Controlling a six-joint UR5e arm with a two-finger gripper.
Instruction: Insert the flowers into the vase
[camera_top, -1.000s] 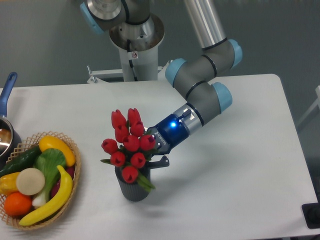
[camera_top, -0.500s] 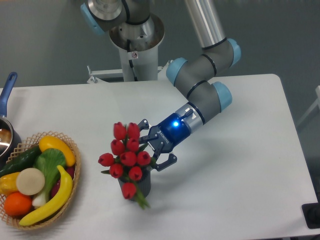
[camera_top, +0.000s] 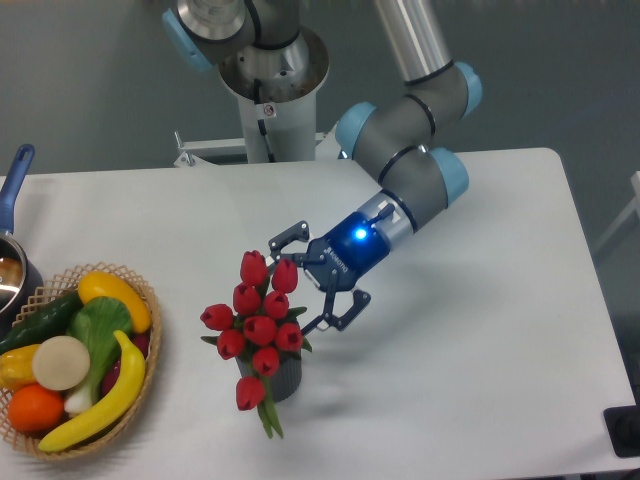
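On the white tabletop (camera_top: 480, 330), a little left of its middle and toward the front edge, stands the dark grey vase (camera_top: 283, 378), a small ribbed cylinder mostly hidden behind the bunch it holds. The red tulips (camera_top: 256, 318) sit in its mouth, their buds spreading wider than the vase itself; most cluster above the rim, while one bud and a few green leaves droop over the front left side, down past the rim. The hand (camera_top: 312, 280) hangs just to the upper right of the bouquet, its two dark fingers spread wide and holding nothing: one finger (camera_top: 287, 236) lies above the topmost buds, the other finger (camera_top: 342, 310) lies at the right of the bunch, near the buds; whether either touches a bud cannot be told. A blue light glows on the wrist behind the fingers, and the grey arm with pale blue joint caps slants up and away toward the back of the tabletop. At the left front edge a woven wicker basket (camera_top: 150, 345) carries a banana, an orange, a cucumber and other colourful produce. Behind the basket, at the left border of the view, a pot with a blue handle (camera_top: 12, 185) is partly cut off.
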